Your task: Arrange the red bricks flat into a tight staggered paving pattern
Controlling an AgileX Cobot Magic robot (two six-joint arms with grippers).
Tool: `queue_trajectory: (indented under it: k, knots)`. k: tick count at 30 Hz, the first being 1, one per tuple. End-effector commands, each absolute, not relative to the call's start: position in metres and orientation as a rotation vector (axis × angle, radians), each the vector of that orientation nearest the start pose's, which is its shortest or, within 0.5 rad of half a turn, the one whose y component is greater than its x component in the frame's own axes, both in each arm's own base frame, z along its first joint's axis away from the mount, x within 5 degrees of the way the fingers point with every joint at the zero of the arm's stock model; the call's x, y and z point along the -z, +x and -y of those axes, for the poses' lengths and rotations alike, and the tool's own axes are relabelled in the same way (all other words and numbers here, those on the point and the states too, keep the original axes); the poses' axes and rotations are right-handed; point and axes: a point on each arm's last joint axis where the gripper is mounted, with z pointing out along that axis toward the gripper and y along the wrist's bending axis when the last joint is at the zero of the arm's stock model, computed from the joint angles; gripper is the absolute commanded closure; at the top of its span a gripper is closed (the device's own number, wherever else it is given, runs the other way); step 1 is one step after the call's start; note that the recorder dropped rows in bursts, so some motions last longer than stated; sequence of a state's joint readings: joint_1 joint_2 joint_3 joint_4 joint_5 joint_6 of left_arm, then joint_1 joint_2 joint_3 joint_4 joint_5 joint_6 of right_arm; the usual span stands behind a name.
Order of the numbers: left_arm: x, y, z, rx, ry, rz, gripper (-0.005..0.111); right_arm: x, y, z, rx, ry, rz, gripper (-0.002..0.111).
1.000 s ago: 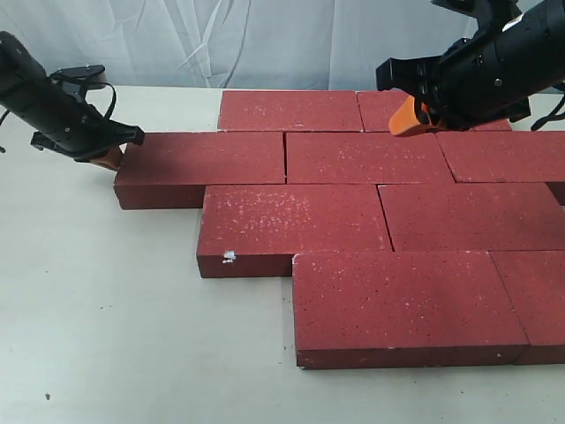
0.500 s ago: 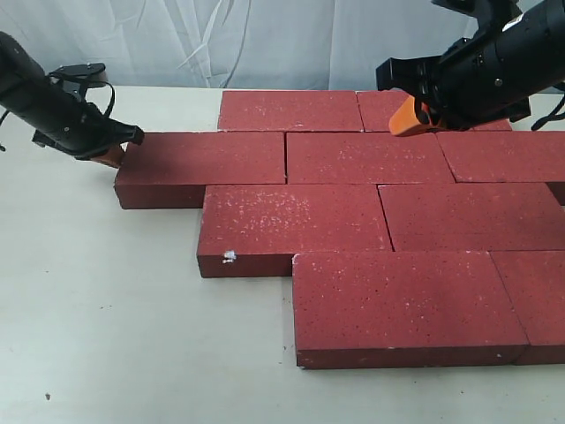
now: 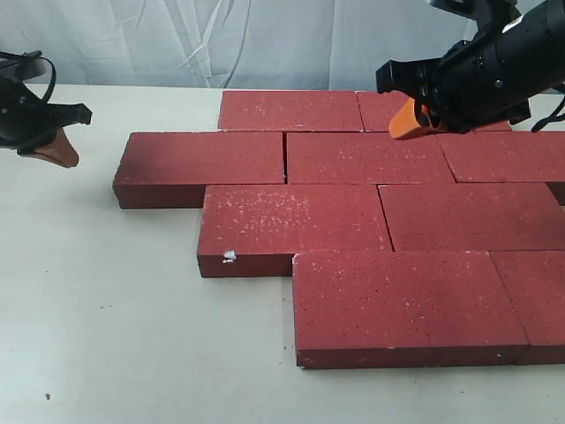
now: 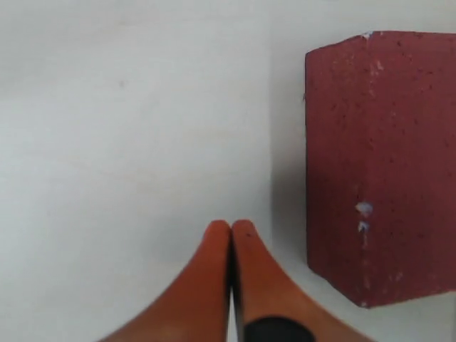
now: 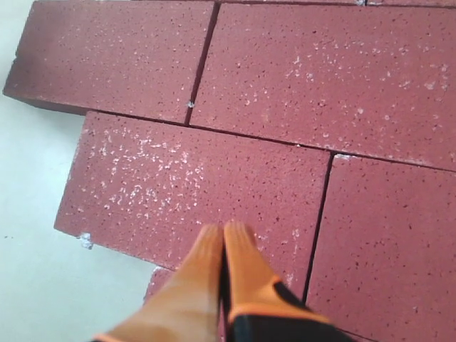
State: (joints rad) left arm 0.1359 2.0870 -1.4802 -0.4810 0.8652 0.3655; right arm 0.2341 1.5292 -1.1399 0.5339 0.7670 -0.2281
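Observation:
Several dark-red bricks (image 3: 365,157) lie flat in staggered rows on the pale table (image 3: 115,300), edges touching. The leftmost brick (image 3: 201,164) of the second row ends at a face that the left wrist view shows as a brick end (image 4: 381,160). My left gripper (image 3: 58,152) hovers over bare table to the left of that brick, apart from it, its orange fingers pressed together and empty (image 4: 231,228). My right gripper (image 3: 411,122) hangs shut above the back rows, holding nothing; in its wrist view the gripper (image 5: 224,229) is over a speckled brick (image 5: 192,189).
A white cloth backdrop (image 3: 177,40) closes off the far side. The brick rows run off the right edge of the exterior view. Bare table surface spreads to the left and front of the bricks.
My left gripper has pulled back leftward from the end of the second-row brick and now sits apart from it. The right arm has barely moved. The bricks stay in place.

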Motion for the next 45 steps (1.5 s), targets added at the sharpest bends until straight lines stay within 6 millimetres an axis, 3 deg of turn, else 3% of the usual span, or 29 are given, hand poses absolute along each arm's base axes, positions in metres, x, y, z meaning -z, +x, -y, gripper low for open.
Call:
queue_trajectory:
  k: [1,6,12,17,24,30,36,40,45]
  knots:
    - [-0.198,0.411,-0.027,0.461,-0.134,-2.819,0.107,-0.283,0.3,-0.105,-0.617,-0.232,-2.578,0.109]
    - [-0.239,0.391,-0.023,0.457,-0.143,-2.759,0.107,-0.28,0.297,-0.104,-0.594,-0.271,-2.619,0.109]
    - [-0.287,0.351,-0.018,0.42,-0.113,-2.653,0.107,-0.27,0.284,-0.099,-0.564,-0.296,-2.683,0.109]
    - [-0.325,0.314,-0.014,0.378,-0.107,-2.537,0.107,-0.267,0.255,-0.091,-0.556,-0.273,-2.668,0.109]
    - [-0.367,0.257,-0.006,0.346,-0.067,-2.39,0.107,-0.266,0.199,-0.077,-0.551,-0.264,-2.62,0.109]
    - [-0.394,0.206,-0.001,0.277,-0.019,-2.264,0.107,-0.277,0.158,-0.068,-0.559,-0.28,-2.513,0.109]
    - [-0.42,0.157,0.007,0.27,0.011,-2.124,0.107,-0.291,0.118,-0.063,-0.607,-0.382,-2.528,0.109]
    - [-0.419,0.137,0.011,0.284,0.018,-2.09,0.107,-0.294,0.113,-0.062,-0.607,-0.389,-2.504,0.109]
    - [-0.409,0.094,0.017,0.269,0.035,-2.016,0.107,-0.294,0.113,-0.062,-0.607,-0.389,-2.504,0.109]
